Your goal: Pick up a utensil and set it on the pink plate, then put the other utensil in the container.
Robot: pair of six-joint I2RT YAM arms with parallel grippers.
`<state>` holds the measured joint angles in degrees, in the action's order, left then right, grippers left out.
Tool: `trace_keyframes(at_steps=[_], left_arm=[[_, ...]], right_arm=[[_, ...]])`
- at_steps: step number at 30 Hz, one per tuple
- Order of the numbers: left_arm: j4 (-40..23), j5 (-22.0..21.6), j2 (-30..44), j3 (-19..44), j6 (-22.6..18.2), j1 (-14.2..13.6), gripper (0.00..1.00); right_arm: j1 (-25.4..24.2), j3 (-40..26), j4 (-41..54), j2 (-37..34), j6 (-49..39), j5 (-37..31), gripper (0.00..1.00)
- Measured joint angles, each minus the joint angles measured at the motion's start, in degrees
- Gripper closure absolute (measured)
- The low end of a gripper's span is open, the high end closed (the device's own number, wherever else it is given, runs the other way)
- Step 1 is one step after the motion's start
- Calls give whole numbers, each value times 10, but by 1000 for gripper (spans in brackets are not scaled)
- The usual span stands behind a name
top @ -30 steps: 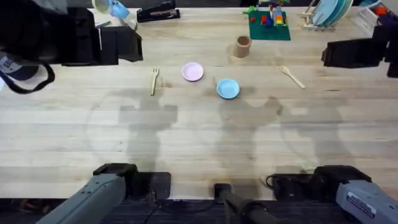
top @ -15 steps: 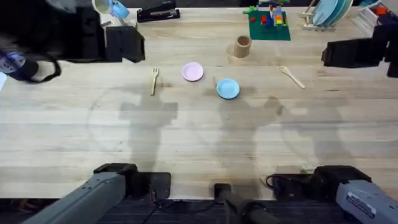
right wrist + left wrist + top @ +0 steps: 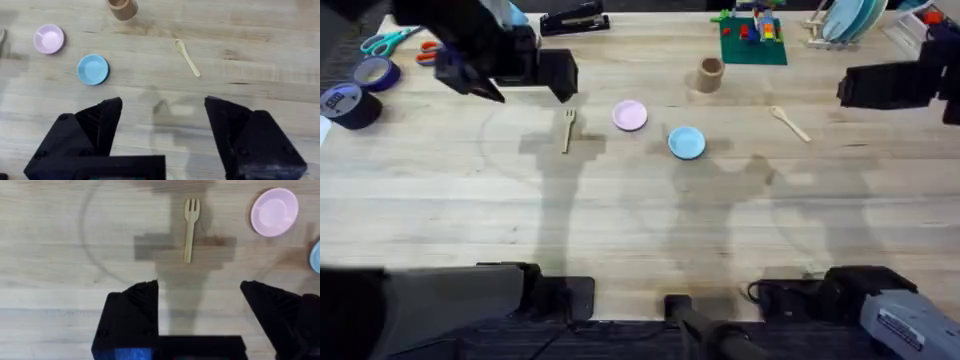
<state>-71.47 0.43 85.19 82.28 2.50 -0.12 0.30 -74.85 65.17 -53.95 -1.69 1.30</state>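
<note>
The wooden fork (image 3: 568, 129) lies flat on the pale plank table (image 3: 640, 220), left of the pink plate (image 3: 629, 115). The left pincer (image 3: 200, 310) hangs wide open and empty; a blue plate (image 3: 686, 142) lies near.

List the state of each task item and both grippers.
fork: flat on the table, untouched
pink plate: empty
spoon: flat on the table, untouched
container: upright, nothing seen inside
left gripper: open, above the fork, holding nothing
right gripper: open, holding nothing
</note>
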Motion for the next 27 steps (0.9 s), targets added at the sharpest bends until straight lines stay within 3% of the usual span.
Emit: trace_keyframes(at_steps=[8, 12, 23, 27], left_arm=[[75, 1, 75, -46, -6, 0, 6], [179, 13, 165, -81, -8, -1, 6], [207, 13, 199, -81, -7, -40, 7], [206, 13, 202, -81, 8, -42, 8]], right_arm=[[0, 0, 0, 0, 0, 0, 7], [0, 0, 0, 0, 0, 0, 7], [0, 0, 0, 0, 0, 0, 7], [0, 0, 0, 0, 0, 0, 7]])
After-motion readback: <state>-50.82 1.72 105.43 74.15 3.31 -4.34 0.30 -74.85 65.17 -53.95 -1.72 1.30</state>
